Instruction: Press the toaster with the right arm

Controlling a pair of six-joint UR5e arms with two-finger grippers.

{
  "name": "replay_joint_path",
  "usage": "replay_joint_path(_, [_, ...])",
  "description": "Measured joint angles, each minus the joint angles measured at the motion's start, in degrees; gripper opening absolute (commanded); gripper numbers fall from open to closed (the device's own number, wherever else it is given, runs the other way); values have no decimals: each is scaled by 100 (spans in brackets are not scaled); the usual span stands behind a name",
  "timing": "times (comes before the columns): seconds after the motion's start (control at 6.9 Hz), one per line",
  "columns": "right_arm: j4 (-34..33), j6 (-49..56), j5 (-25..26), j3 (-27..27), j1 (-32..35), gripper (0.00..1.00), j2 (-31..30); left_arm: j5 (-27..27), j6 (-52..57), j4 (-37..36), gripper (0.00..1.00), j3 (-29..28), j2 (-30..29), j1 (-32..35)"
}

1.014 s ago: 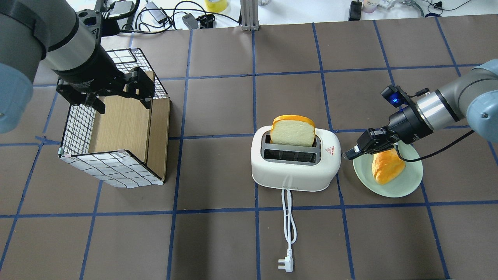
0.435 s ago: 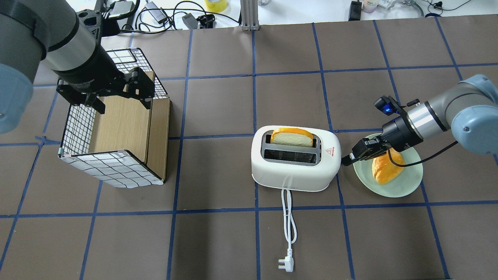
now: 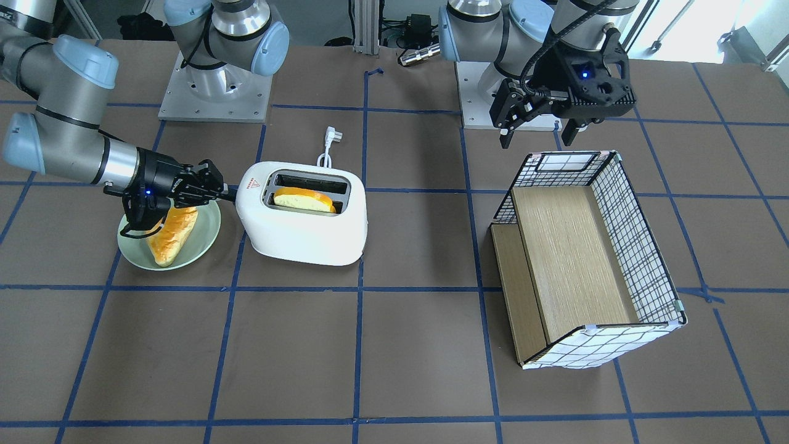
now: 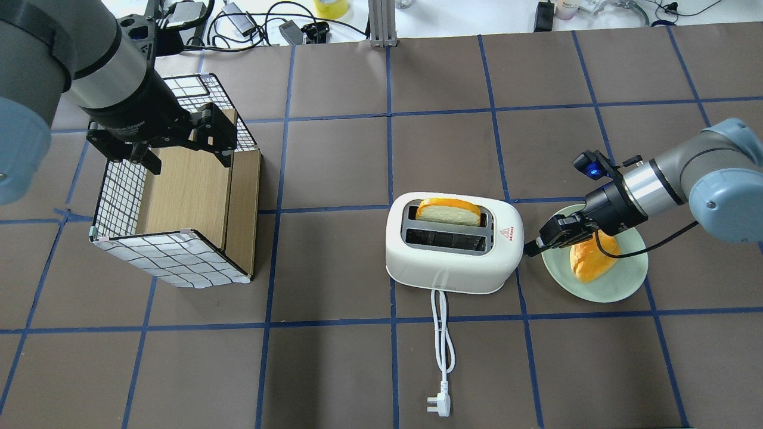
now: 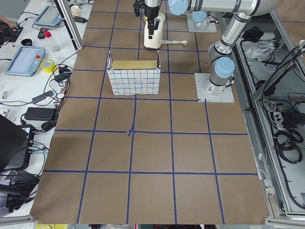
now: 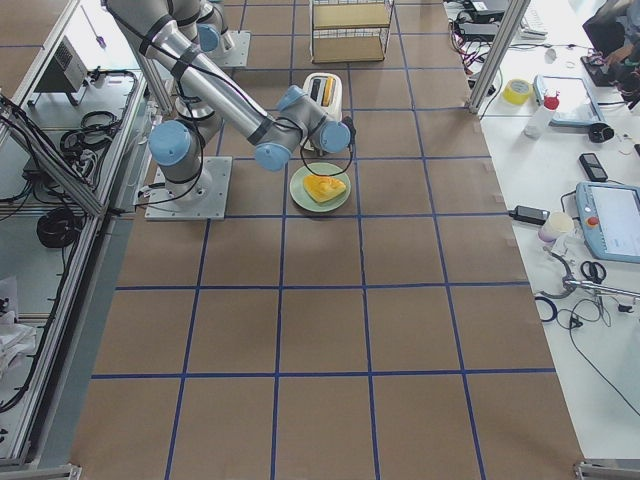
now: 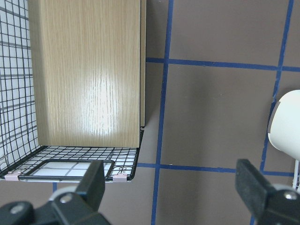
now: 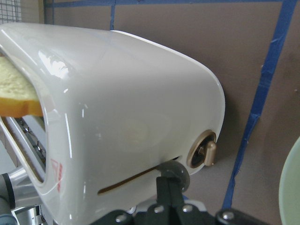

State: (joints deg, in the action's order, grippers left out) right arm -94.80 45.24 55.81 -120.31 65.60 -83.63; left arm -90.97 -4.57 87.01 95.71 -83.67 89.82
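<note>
You have the toaster (image 4: 453, 250) just right of centre in the overhead view. It stands upright on the table, with a slice of bread (image 4: 448, 211) sitting low in its upper slot. Its cord (image 4: 441, 322) trails toward the bottom of the frame and ends in the plug (image 4: 437, 405).

The right arm (image 4: 673, 173) comes in from the right edge. Its right gripper (image 4: 527, 249) is pinched to a narrow tip at the toaster's right end. In the right wrist view that tip sits at the grey lever (image 8: 174, 174), at the base end of its slot. It looks like contact, though the finger hides the join.

A green plate (image 4: 620, 286) with a bread roll (image 4: 587, 257) lies just beside the toaster, under the gripper. At upper left, the left gripper (image 3: 536, 132) hangs spread wide and empty above the checked box (image 4: 179, 202).
</note>
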Motion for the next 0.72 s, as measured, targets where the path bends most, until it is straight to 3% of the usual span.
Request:
replay_joint_path(0.29, [71, -946, 258, 423, 4, 0, -273, -2, 0, 0, 100, 0, 0, 0])
replay_joint_path(0.72, [246, -2595, 1623, 1534, 534, 0, -636, -1, 0, 0, 100, 0, 0, 0])
